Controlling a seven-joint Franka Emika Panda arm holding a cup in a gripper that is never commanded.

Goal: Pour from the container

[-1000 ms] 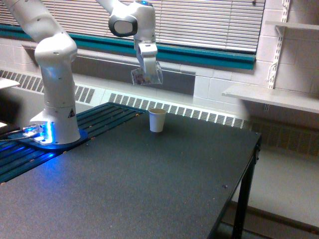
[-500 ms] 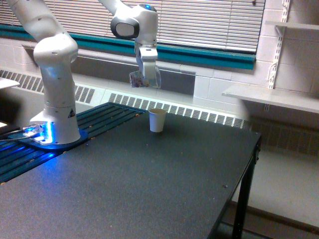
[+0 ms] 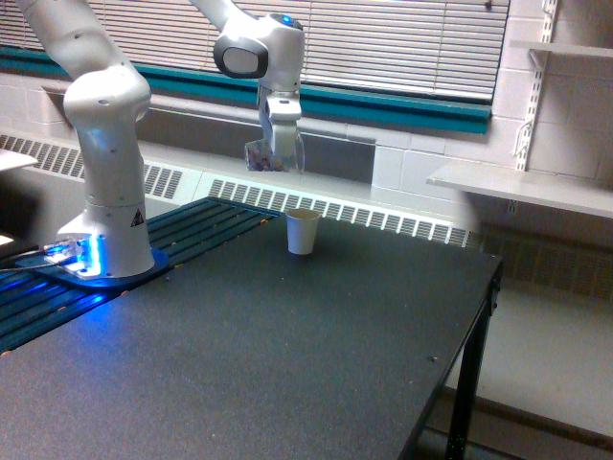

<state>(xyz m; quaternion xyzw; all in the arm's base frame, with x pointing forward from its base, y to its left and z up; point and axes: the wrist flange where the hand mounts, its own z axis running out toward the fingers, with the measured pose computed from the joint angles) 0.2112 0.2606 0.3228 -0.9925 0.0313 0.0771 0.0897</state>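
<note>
In the exterior view my gripper (image 3: 278, 151) hangs above the table, shut on the container (image 3: 271, 156), a small clear plastic cup with dark and reddish bits showing through its wall. The cup sits roughly upright in the fingers. A white paper cup (image 3: 303, 231) stands upright on the black table (image 3: 287, 355), below the container and slightly toward the exterior view's right. There is a clear gap of air between the two cups.
The arm's white base (image 3: 105, 230) stands at the exterior view's left on a blue-lit mount. A radiator grille (image 3: 383, 218) runs along the wall behind the table. The table's edge (image 3: 484, 316) drops off at the exterior view's right, and a shelf (image 3: 522, 187) lies beyond it.
The gripper has shifted slightly toward the exterior view's left and turned, bringing the tilted container closer to upright. The paper cup has not moved.
</note>
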